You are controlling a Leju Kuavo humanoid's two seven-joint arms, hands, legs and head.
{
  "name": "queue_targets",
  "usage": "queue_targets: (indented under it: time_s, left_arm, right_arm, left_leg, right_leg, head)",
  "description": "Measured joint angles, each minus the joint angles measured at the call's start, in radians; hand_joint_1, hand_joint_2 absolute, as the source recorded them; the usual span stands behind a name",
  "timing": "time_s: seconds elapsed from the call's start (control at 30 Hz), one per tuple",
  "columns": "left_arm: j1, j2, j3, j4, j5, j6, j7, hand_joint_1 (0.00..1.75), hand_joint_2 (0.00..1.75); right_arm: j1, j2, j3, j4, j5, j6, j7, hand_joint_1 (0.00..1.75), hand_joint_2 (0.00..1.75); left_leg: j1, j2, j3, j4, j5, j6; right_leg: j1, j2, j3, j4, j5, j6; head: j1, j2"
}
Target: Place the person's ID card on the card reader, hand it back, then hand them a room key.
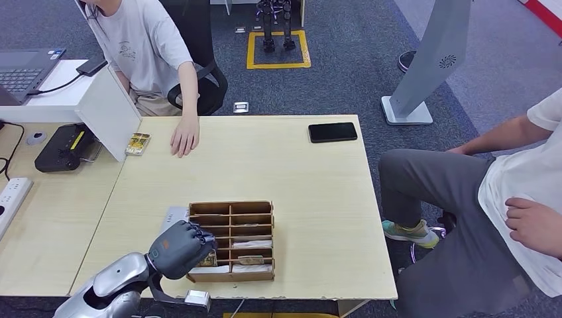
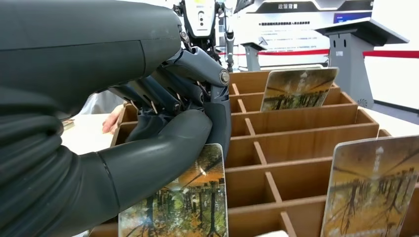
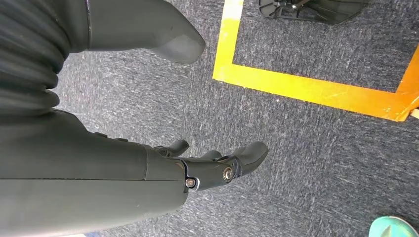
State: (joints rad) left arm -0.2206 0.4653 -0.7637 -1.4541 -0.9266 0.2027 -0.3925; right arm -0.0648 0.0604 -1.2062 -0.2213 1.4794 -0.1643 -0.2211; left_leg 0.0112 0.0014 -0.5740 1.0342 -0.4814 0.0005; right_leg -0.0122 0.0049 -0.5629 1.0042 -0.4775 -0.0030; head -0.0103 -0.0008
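Note:
My left hand (image 1: 177, 248) is at the front left corner of the wooden compartment box (image 1: 232, 207). In the left wrist view its thumb (image 2: 163, 148) and fingers pinch a room key card (image 2: 183, 207) printed with a tree picture, standing in a front compartment. Two more such cards (image 2: 299, 89) (image 2: 375, 187) stand in other slots. A small card (image 1: 137, 144) lies at the table's far left, beside the person's hand (image 1: 184, 137). A flat grey pad (image 1: 173, 215) peeks out left of the box. My right hand (image 3: 217, 165) hangs over the carpet, fingers apart, holding nothing.
A black phone (image 1: 332, 132) lies at the far right of the table. A white divider (image 1: 109, 112), a black device (image 1: 63, 147), a laptop (image 1: 23, 69) and a power strip (image 1: 10, 199) are to the left. A second person (image 1: 504, 199) sits at the right.

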Motion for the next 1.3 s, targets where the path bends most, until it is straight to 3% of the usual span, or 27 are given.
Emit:
queue_targets:
  time_s: [1.3]
  left_arm:
    - [0.016,-0.008,0.0,-0.008,0.047,0.044,-0.039,1.75,1.75]
  right_arm:
    - [-0.004,-0.001,0.0,0.0,-0.01,0.001,-0.01,0.0,1.75]
  left_leg:
    - [0.0,0.0,0.0,0.0,0.001,0.0]
  right_leg:
    - [0.0,0.0,0.0,0.0,0.0,0.0]
  head:
    - [0.0,0.0]
